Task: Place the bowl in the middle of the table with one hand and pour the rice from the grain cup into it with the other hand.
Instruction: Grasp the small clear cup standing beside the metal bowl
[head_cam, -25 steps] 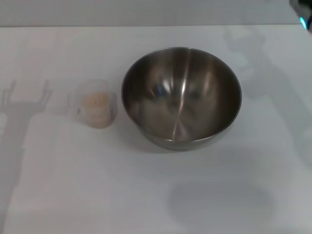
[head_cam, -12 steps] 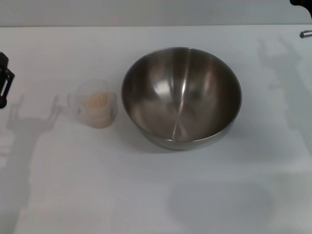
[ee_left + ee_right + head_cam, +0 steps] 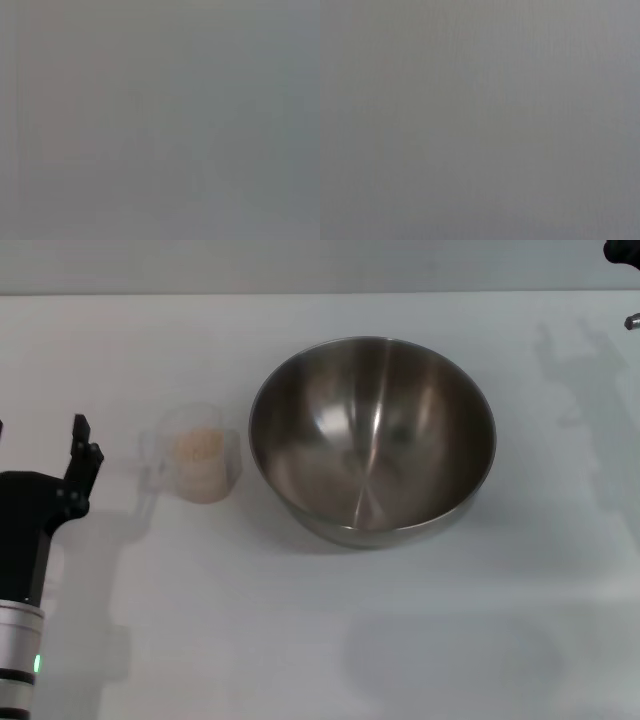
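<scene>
The table is the largest thing, white and flat, and it fills almost the whole head view. On it stands one bowl, of shiny steel, upright and empty, close to the centre of the table and a little toward 1 o'clock. There is one grain cup, clear plastic, upright, at 9 o'clock from the bowl and just beside it, not touching as far as I can see. In the cup is one small heap of rice, pale cream. The left gripper stands at 9 o'clock from the cup, near it but apart, and its fingers point toward 12 o'clock; only one finger shows clearly, but the jaws are open. The right gripper is only a dark piece at the far edge, around 2 o'clock from the bowl and well apart, and its jaws are partly open. Both wrist views show only grey. The cup lies at 3 o'clock from the left jaws, so I judge the left arm is the nearer one to take it and pour.
</scene>
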You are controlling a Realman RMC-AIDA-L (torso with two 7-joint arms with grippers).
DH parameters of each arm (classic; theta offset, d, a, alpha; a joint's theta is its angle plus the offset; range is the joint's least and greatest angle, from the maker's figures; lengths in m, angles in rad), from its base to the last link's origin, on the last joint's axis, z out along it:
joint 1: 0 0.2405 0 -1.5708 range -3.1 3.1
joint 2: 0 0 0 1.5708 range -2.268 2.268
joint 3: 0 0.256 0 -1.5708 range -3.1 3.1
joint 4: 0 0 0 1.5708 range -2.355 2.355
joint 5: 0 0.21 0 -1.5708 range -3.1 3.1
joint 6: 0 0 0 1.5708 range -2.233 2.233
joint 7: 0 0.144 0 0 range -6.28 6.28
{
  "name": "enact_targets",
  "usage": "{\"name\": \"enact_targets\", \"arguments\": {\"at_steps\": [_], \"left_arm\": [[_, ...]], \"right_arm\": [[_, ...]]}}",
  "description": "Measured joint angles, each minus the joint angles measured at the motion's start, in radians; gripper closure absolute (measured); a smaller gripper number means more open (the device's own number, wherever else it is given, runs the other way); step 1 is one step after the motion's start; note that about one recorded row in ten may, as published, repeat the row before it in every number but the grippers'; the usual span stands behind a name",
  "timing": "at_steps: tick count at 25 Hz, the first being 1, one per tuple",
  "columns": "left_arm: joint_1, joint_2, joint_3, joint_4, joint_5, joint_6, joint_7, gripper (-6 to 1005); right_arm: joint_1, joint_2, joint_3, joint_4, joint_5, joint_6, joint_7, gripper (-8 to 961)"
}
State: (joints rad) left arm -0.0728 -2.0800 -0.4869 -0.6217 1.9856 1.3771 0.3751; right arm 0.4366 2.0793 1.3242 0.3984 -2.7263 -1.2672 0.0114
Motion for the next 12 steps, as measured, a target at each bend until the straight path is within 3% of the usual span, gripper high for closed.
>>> {"name": "enact_targets", "arguments": {"at_steps": [4,12], "left_arm": [[-0.016,0.0,0.098,-0.072,-0.193,-0.051,0.114,159],[-0.033,0.0,0.141,-0.145,-0.33,-0.14,0.208,158]], "right_arm": [[0.001,-0.005,0.0,0.0,-0.012,-0.002,-0.001,436],[-0.013,-0.018,0.0,0.001,-0.015,-0.005,-0.001,437]]}}
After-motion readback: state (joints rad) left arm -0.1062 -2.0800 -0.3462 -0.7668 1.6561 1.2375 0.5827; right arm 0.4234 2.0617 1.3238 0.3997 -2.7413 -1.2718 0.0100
